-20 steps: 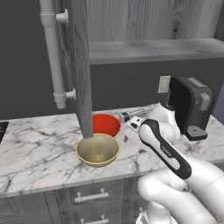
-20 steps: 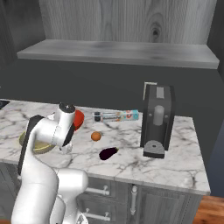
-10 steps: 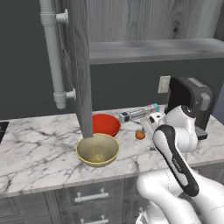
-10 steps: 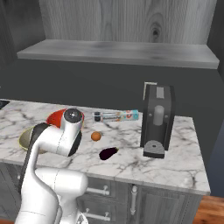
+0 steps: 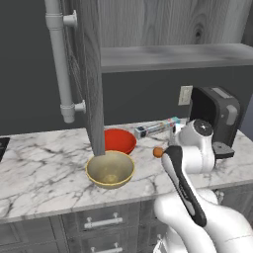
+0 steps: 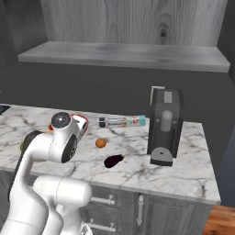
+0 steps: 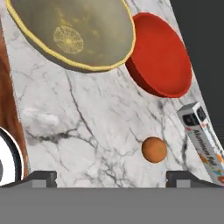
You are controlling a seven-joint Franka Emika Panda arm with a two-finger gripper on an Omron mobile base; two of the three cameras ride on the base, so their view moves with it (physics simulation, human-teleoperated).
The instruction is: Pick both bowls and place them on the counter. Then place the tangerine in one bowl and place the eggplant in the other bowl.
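Note:
Both bowls stand side by side on the white marble counter (image 5: 39,163): the deep tan bowl (image 5: 109,169) in front, the shallow red bowl (image 5: 118,141) behind it. In the hand view the tan bowl (image 7: 72,33) and red bowl (image 7: 162,54) lie at the top. The small orange tangerine (image 7: 154,149) sits on the marble lower down, closer to my right fingertip (image 7: 183,178). My gripper (image 7: 111,179) hangs open above the counter (image 7: 87,113) with nothing between its fingers. The tangerine (image 6: 100,143) lies ahead of my hand, and the dark eggplant (image 6: 114,160) lies nearer the front edge.
A foil box (image 5: 158,127) lies along the back of the counter, right of the red bowl. A black coffee machine (image 6: 165,126) stands at the right. An open grey cabinet door (image 5: 91,74) with a long handle hangs above the bowls, to the left of a wall shelf (image 6: 124,55).
My arm has swung right, away from the bowls, toward the tangerine. The gripper has stayed open and the bowls have not moved.

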